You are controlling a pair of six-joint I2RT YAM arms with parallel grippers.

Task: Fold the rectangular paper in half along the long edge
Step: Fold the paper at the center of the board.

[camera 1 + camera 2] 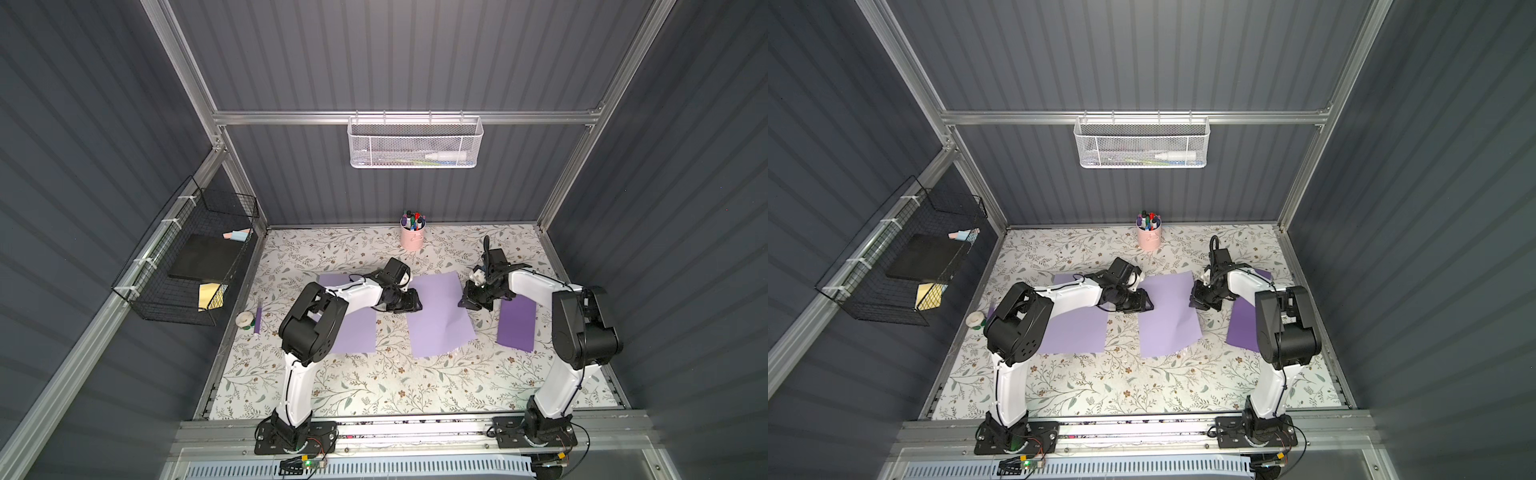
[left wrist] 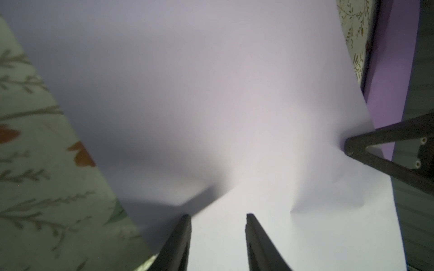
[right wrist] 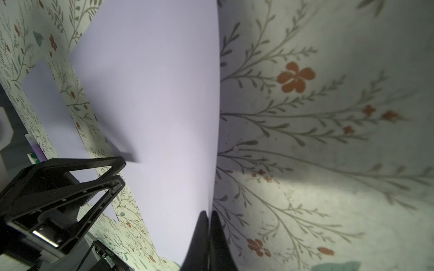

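Paper [image 1: 440, 316]: laid mid-worktop [image 1: 374, 386], between a pale sheet [image 1: 357, 332] and a dark sheet [image 1: 517, 324]; no fold has been made yet.
Right tool [image 3: 209, 212]: closed tight on the paper's right long edge, which is seen running in between the jaws.
Left tool [image 2: 217, 215]: jaws held partly apart over the paper's left side, with nothing gripped; whether the sheet is touched cannot be told.
Buckle [image 2: 296, 206]: a ripple is seen in the paper near the pinched edge.
Risk, slip: only a thin margin appears to be pinched, so the edge could be pulled out once it is lifted.
Risk, drag: if the left side is not pinned, the whole sheet could be slid toward the pale sheet instead of being folded.
Risk, skew: the edge is held at one spot only, so the free corners could lag and the edges could be laid askew.
Risk, stray crease: the buckle could be pressed flat into an unwanted line.
Risk, contact: the tools are set near each other across the sheet and could be knocked together.
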